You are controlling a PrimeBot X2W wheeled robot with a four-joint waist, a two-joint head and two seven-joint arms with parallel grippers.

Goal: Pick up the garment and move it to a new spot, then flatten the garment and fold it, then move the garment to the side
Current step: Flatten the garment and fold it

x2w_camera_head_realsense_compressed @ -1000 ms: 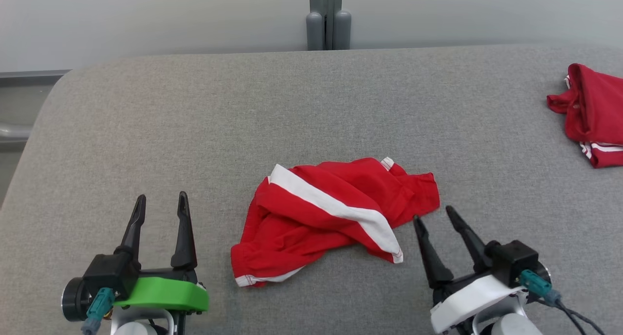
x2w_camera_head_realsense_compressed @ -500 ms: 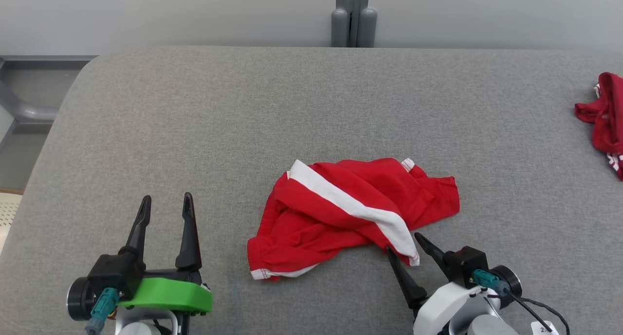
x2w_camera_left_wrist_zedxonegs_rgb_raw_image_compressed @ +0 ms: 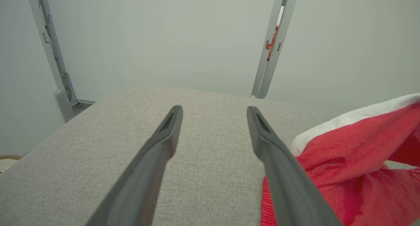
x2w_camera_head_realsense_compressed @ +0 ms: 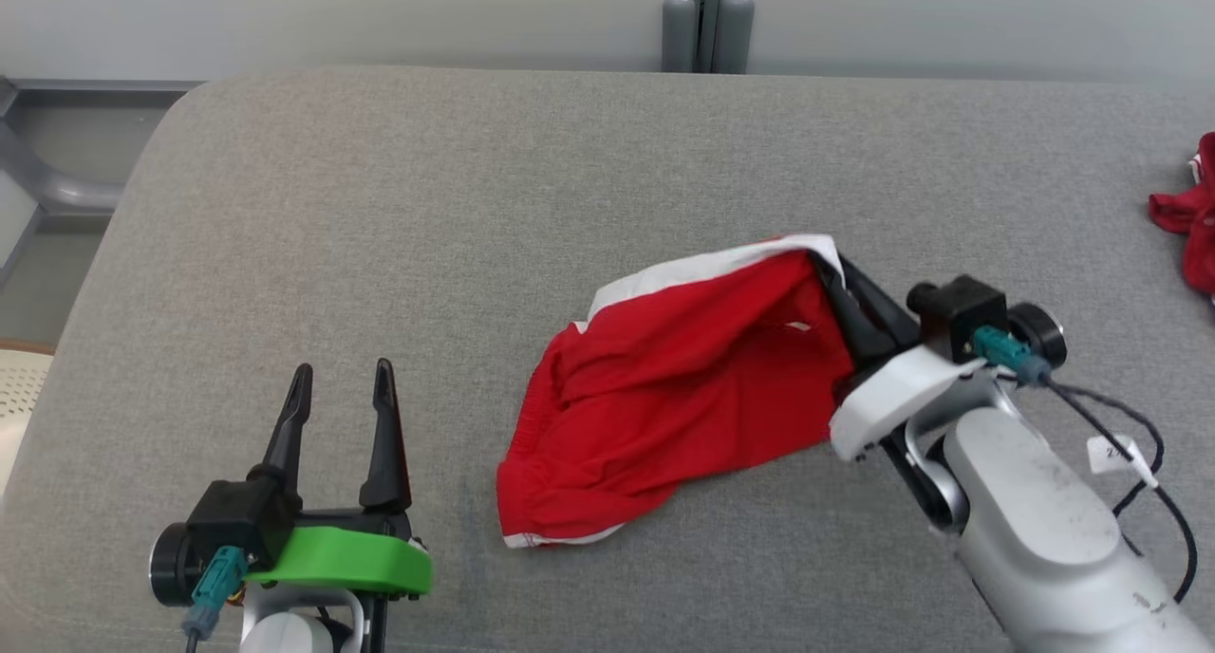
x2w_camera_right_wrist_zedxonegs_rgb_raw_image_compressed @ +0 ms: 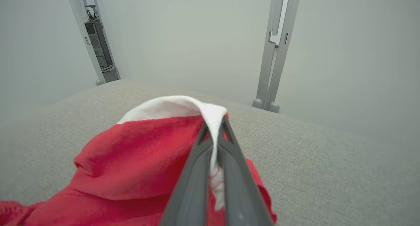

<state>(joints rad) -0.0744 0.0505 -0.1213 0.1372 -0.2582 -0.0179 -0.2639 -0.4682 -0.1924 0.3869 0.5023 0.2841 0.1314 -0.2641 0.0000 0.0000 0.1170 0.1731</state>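
Judged soft and light, the garment is pinched by its white band in the right gripper; the left gripper is spread apart.

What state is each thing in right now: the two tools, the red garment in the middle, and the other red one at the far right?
red garment, white-banded end raised off the table, the rest lying crumpled.
right tool, shut on the red garment at its white edge.
left tool, open, holding nothing, apart from the cloth.
other red garment, bunched on the table, neither tool touching it.
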